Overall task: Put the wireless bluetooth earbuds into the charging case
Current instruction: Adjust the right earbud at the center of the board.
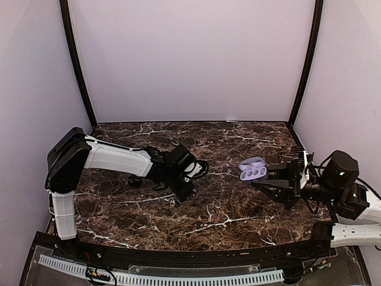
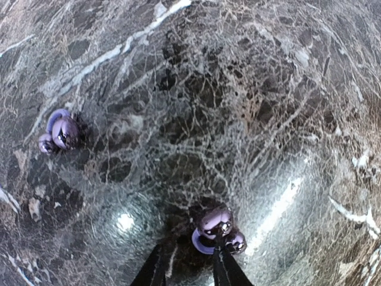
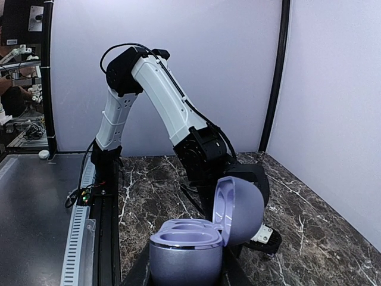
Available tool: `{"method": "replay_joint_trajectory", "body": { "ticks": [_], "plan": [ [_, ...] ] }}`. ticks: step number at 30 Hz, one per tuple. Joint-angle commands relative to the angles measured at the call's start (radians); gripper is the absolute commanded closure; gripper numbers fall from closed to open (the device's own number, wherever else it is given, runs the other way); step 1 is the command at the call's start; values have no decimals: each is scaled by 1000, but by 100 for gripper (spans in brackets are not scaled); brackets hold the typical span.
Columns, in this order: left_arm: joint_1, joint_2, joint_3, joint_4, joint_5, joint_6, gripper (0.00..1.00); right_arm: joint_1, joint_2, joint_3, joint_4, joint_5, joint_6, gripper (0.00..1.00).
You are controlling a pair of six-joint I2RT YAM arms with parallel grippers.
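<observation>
So the earbuds are tiny glossy pale-purple beans with darker bits on them, both lying on the dark marble surface. In the left wrist view, the first earbud sits off at the far left by itself, well away from the fingers. The second earbud is right at the left end effector. It's touching the tip of the right-hand finger and partly tucked under it, not sitting in the gap. The jaws there are parted with a narrow gap between them and nothing in it, so no grip on that bud as far as I can see.

Further right, the charging case is a rounded lavender thing with its lid flipped up. The right wrist view shows two empty oval wells in it. The right end effector is clamped on the case body, holding it up off the marble with the open side facing up. Both buds are well apart from the case, over on the left arm's side.
</observation>
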Motion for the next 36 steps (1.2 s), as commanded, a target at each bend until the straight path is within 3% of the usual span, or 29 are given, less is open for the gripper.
{"method": "replay_joint_trajectory", "body": {
  "ticks": [1, 14, 24, 36],
  "plan": [
    [3, 19, 61, -12, -26, 42, 73, 5, -14, -1, 28, 10, 10, 100],
    [6, 58, 136, -46, -28, 67, 73, 5, -11, -3, 30, 11, 12, 100],
    [20, -17, 10, 69, 71, -95, 76, 5, -14, -3, 27, 12, 12, 100],
    [25, -54, -11, 94, 27, -190, 71, 4, -12, -2, 26, 12, 14, 100]
  ]
}}
